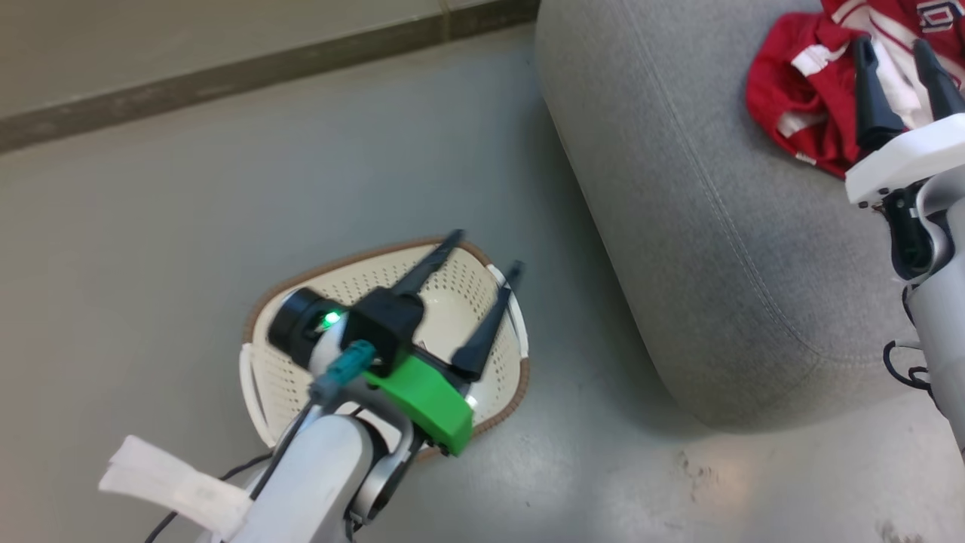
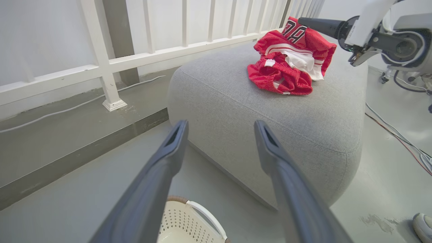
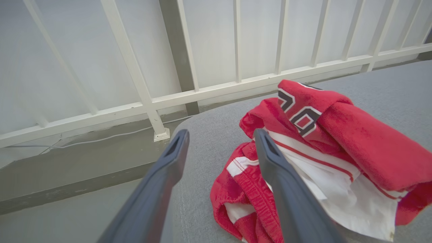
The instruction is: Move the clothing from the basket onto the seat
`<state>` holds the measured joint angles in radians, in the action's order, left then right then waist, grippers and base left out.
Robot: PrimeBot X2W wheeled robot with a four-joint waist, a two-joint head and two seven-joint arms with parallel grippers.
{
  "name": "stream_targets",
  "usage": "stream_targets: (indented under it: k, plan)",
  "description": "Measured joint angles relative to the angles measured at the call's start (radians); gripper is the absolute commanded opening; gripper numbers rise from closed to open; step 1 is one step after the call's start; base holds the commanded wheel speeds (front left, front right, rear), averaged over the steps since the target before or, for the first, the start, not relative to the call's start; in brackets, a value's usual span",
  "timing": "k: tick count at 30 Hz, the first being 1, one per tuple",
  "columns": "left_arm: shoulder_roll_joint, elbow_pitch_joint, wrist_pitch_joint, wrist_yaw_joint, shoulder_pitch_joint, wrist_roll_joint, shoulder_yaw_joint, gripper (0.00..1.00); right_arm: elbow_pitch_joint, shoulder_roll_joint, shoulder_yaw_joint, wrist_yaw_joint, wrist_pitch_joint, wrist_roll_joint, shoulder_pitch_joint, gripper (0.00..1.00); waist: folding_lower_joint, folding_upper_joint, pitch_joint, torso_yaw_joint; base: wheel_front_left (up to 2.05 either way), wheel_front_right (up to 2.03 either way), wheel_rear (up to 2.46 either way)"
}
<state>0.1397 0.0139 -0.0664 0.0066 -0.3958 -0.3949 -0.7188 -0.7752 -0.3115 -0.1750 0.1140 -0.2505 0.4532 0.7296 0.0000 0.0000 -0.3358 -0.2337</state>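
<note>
Left pincer: the left pincer (image 1: 486, 253) hangs over the basket (image 1: 362, 283) with its two dark fingers spread wide and nothing between them. In the left wrist view the left pincer (image 2: 221, 126) points towards the seat (image 2: 236, 101), with a corner of the basket (image 2: 189, 219) below the fingers.

Right pincer: the right pincer (image 1: 892, 45) is over the seat (image 1: 678, 188), fingers apart and gripping nothing. In the right wrist view the right pincer (image 3: 221, 133) has one finger in front of the clothing (image 3: 320, 145) and the other in front of bare grey cushion. I cannot tell whether either finger touches the cloth.

Clothing: the clothing (image 1: 799, 98) lies in a crumpled red-and-white heap on top of the seat, near one rounded edge. The piece with the black-and-white number print sits uppermost at the far side of the heap (image 2: 287, 67); a bunched piece with a gathered band lies in front of it.

Basket: it stands on the floor (image 1: 226, 188) just beside the seat, without touching it. The inside that shows is cream perforated plastic, and one white handle (image 2: 206, 212) faces the seat.

Seat: grey woven cushion (image 3: 388, 87) resting on the floor, stitched seam along its side.

Surroundings: a white railing (image 2: 135, 57) on a raised step runs behind the seat, and cables (image 2: 398, 135) trail over the floor at the seat's far side.
</note>
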Motion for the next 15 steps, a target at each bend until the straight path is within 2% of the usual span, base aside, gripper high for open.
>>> stream_targets:
  k: [8, 15]
  plan:
    - [0.0, 0.033, -0.042, 0.068, 0.053, -0.024, 0.079, 1.0, 0.126, 0.039, -0.042, 0.001, -0.001, -0.04, -0.072, 1.0, 0.0, 0.0, 0.071, 0.042, 0.0, 0.0, 0.0]
    - [0.005, 0.058, -0.075, 0.088, 0.1, -0.036, 0.145, 1.0, 0.2, 0.064, -0.084, 0.003, -0.001, -0.079, -0.147, 1.0, 0.0, 0.0, 0.121, 0.076, 0.0, 0.0, 0.0]
